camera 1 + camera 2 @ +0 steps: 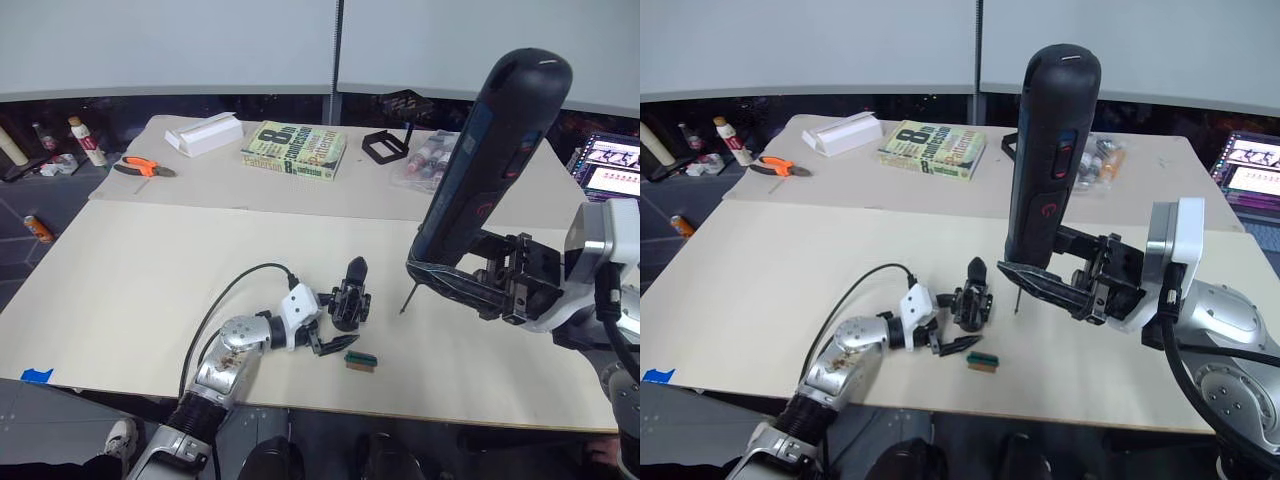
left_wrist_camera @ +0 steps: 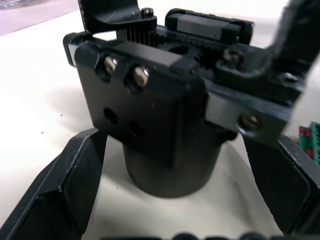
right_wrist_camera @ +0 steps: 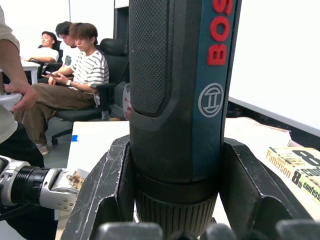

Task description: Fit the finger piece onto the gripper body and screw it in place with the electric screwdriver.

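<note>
The gripper body (image 1: 350, 297) stands on the cream table (image 1: 140, 270), a black block on a round base with a pointed black finger rising from its top. I cannot tell the finger piece apart from the body. My left gripper (image 1: 328, 330) is open, its fingers (image 2: 65, 195) on either side of the round base (image 2: 170, 170) with a small gap. To the right, my right gripper (image 1: 447, 280) is shut on the electric screwdriver (image 1: 490, 160). It is held upright and slightly tilted, its thin bit (image 1: 405, 298) pointing down well above the table, right of the body.
A small green-and-tan block (image 1: 360, 360) lies beside my left fingers. At the back are a book (image 1: 295, 150), a white box (image 1: 205, 133), orange pliers (image 1: 140, 167), a black frame (image 1: 383, 146) and a bag of bottles (image 1: 430, 160). Seated people (image 3: 75, 75) are in the right wrist view.
</note>
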